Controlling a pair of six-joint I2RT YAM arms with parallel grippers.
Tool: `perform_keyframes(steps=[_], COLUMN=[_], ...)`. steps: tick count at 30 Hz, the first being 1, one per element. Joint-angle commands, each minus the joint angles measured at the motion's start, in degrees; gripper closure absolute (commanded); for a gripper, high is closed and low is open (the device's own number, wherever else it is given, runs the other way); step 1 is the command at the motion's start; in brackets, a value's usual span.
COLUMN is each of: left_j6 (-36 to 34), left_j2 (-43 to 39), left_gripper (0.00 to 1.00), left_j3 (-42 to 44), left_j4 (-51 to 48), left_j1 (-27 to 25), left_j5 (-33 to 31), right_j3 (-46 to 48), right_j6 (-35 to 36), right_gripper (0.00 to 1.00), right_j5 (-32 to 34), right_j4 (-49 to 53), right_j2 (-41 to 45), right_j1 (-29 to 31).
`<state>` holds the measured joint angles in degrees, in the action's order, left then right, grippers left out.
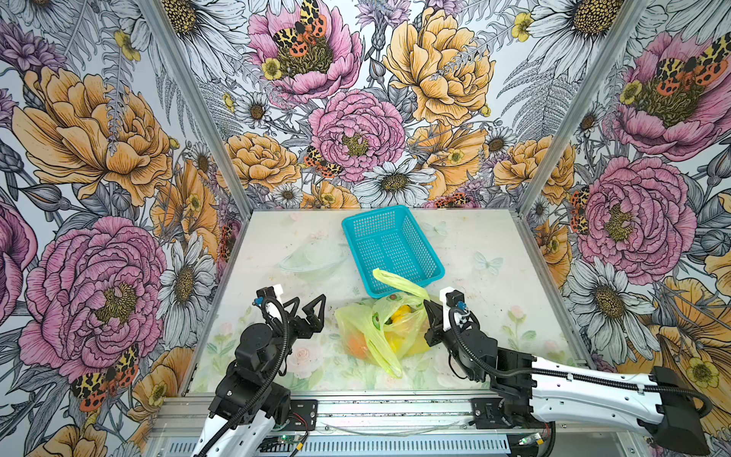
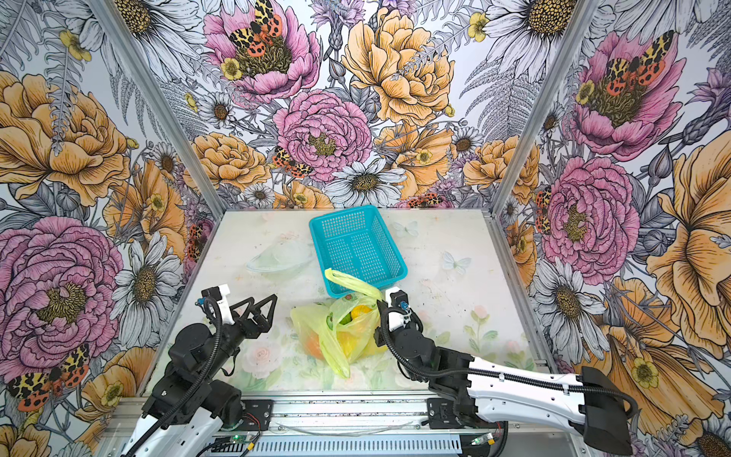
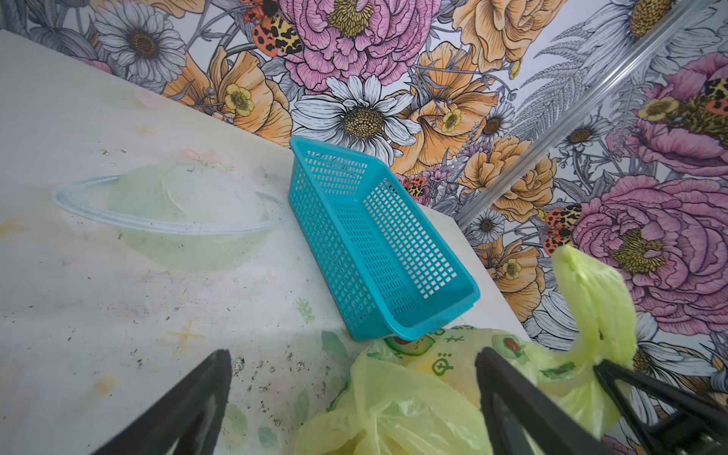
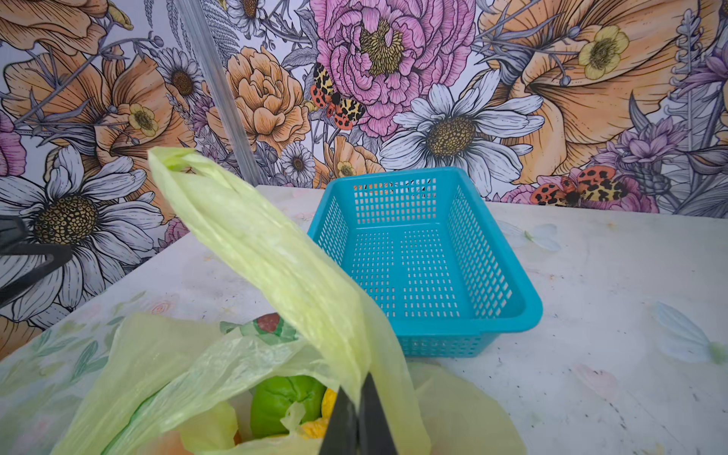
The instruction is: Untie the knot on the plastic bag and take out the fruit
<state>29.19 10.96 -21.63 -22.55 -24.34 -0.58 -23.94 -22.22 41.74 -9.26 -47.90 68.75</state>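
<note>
Pale printed tabletop (image 1: 494, 316) carries one turquoise basket (image 1: 391, 249) and one yellow-green bag (image 1: 379, 332) just in front of the basket. No knot shows and the two handles (image 1: 385, 356) are apart, so I judge untying done. My right hand (image 1: 429, 308) is clenched on one handle (image 4: 256, 244), lifting the mouth; my left hand (image 1: 309, 300) stands released beside the bag. Next, it reaches inside. Of the fruit, one green piece (image 4: 283, 402) shows plainly; the rest I cannot count.

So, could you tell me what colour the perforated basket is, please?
The basket is plain turquoise, clearest in the right wrist view.
</note>
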Motion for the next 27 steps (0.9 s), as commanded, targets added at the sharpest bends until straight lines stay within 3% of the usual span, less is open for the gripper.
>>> perform_keyframes(steps=[1, 6, 11, 12, 27], left_j6=[-3.56, -10.05, -16.43, -17.34, -26.54], left_j2=[0.02, 3.33, 6.78, 7.72, 25.62], left_gripper=[0.05, 0.06, 0.05, 0.05, 0.01], left_j3=[-0.95, 0.05, 0.56, 0.77, -0.99], left_j4=[1.88, 8.70, 13.83, 14.68, 24.01], left_j1=[-5.99, -21.02, -32.78, -34.32, -45.95], left_j5=[-0.24, -6.23, -11.02, -13.33, -14.14], right_j3=[-2.04, -1.56, -0.52, -0.06, 2.54], right_j6=[-3.02, -6.06, -9.23, -9.56, -13.85], right_gripper=[1.00, 1.00, 1.00, 1.00, 1.00], right_j5=[-0.60, -1.47, -4.38, -5.47, -16.30], right_j4=[1.73, 2.81, 5.92, 6.43, 10.09], right_j2=[-1.56, -1.60, 1.70, 2.39, 6.38], right_j1=[-1.04, -3.55, -8.12, -9.22, -21.68])
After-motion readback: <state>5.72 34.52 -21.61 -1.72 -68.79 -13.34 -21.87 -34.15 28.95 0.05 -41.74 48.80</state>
